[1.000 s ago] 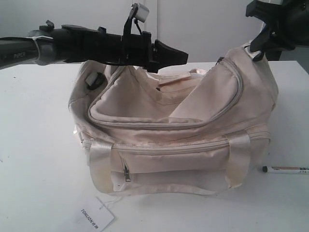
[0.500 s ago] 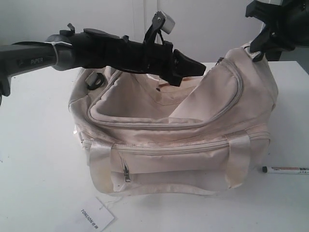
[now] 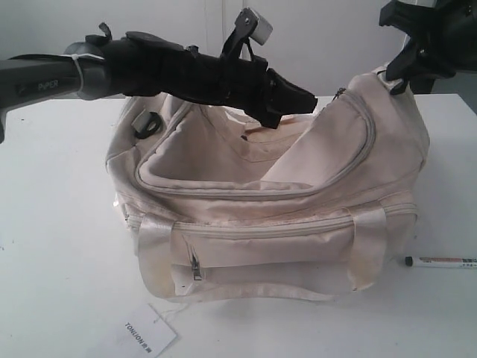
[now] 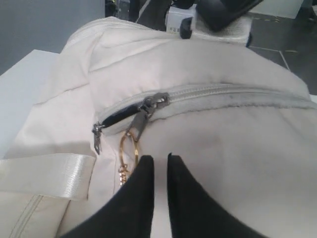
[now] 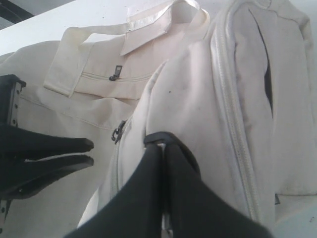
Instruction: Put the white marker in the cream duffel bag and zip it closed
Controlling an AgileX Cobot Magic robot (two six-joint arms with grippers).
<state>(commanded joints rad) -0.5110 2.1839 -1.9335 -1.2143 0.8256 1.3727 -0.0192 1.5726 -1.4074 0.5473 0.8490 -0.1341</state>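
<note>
Right gripper clamped on black ring, left gripper nearly closed, empty

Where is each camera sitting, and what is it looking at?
Exterior view: off the arms, facing the cream duffel bag on the table; both arms show.
Left wrist view: on the left arm, looking over the left gripper at the gold ring pull.
Right wrist view: on the right arm; right gripper pinches a black end ring.
All share the bag.

"PiPER" on the left arm; "TONLION" on the white hang tag.
</note>
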